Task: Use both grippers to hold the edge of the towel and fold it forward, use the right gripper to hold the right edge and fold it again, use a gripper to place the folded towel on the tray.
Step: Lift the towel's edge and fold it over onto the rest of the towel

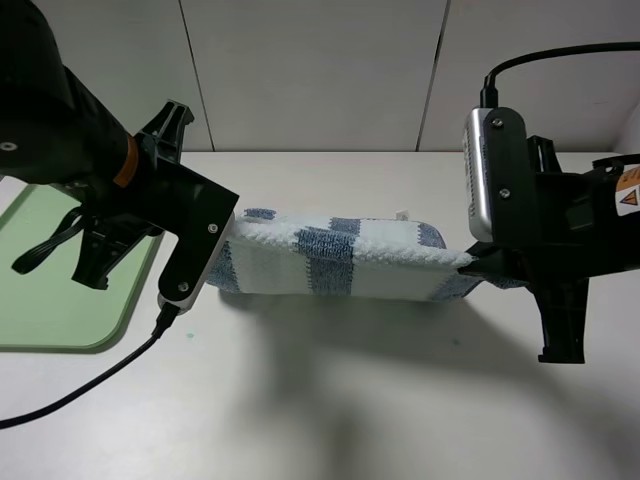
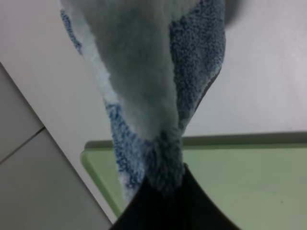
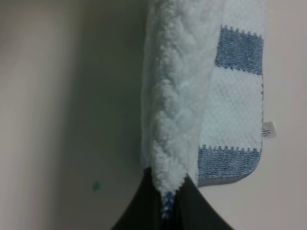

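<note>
The white and dusty-blue striped towel (image 1: 340, 258) hangs stretched between my two grippers above the table, its lower part sagging in a fold. My left gripper (image 1: 222, 248) is shut on the towel's left edge (image 2: 163, 163), and the cloth bunches where the black fingers (image 2: 172, 206) pinch it. At the right end, my right gripper (image 1: 472, 262) is shut on the towel's right edge (image 3: 168, 189). The towel (image 3: 230, 110) shows a small white label there. The pale-green tray (image 1: 60, 280) lies on the table at the far left, under the left arm; its rim (image 2: 240, 140) shows in the left wrist view.
The white table (image 1: 350, 400) runs from the front edge to a pale panelled wall (image 1: 320, 70) behind. Black cables (image 1: 90, 380) (image 1: 540, 58) trail from the left arm and the right arm. A tiny green speck (image 1: 190, 335) sits on the table near the tray.
</note>
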`<control>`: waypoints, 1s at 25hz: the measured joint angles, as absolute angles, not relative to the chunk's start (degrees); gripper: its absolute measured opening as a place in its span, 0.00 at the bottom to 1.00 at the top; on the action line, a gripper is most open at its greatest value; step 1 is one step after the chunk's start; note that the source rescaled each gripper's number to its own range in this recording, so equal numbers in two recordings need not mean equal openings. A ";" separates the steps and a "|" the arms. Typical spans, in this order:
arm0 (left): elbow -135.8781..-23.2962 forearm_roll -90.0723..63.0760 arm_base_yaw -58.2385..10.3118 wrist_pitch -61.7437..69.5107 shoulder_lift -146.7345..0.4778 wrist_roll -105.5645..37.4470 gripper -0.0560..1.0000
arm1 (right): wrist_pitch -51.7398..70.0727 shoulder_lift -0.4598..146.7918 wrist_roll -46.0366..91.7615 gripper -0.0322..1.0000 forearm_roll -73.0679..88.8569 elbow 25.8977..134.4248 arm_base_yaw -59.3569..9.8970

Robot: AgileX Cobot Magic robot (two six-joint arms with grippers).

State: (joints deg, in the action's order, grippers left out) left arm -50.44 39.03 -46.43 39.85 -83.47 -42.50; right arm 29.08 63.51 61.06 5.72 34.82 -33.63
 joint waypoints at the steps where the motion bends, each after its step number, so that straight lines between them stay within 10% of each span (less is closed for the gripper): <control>1: -50.44 39.12 -46.00 39.37 -83.47 -42.27 0.05 | 28.95 63.96 60.84 0.03 5.64 34.96 -33.63; 25: -60.45 42.37 -39.69 36.21 -98.48 -41.50 0.05 | 25.20 82.14 60.00 0.03 0.96 42.19 -28.93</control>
State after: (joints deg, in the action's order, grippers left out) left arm -60.45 42.37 -39.69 36.21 -98.48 -41.50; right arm 25.20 82.14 60.00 0.96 42.19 -28.93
